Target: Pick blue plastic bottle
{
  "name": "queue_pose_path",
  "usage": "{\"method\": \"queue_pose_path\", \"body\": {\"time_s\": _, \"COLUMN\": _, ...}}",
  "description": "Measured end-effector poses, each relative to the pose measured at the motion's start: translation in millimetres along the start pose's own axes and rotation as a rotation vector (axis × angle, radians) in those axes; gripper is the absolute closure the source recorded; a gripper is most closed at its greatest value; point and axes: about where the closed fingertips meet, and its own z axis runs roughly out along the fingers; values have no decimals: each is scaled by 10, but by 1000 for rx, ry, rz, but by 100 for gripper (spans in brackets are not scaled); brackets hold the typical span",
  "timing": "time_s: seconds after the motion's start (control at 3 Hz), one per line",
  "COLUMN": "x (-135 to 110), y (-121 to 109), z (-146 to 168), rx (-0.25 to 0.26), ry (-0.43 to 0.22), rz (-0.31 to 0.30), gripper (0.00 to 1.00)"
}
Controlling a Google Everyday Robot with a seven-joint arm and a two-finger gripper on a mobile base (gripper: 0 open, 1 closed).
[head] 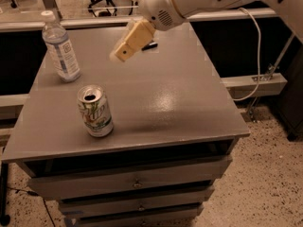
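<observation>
Gripper (124, 52) hangs above the rear middle of the table (189, 103), to the right of the blue plastic bottle (60, 48) and well apart from it. It is released. The bottle stands upright near the rear-left corner, close to the left edge. The soda can (94, 110) stands upright at front-left, near the front edge. A small dark object (150, 45) lies behind the gripper. I note open grey surface across the right half.
</observation>
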Motion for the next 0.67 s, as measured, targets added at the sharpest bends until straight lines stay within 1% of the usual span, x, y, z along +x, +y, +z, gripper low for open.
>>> {"method": "queue_pose_path", "body": {"time_s": 0.33, "x": -131, "y": -361, "z": 710, "rx": -3, "ry": -142, "rz": 69, "gripper": 0}}
{"method": "queue_pose_path", "body": {"time_s": 0.67, "x": -161, "y": -597, "z": 1388, "rx": -20, "ry": -252, "rz": 135, "gripper": 0}}
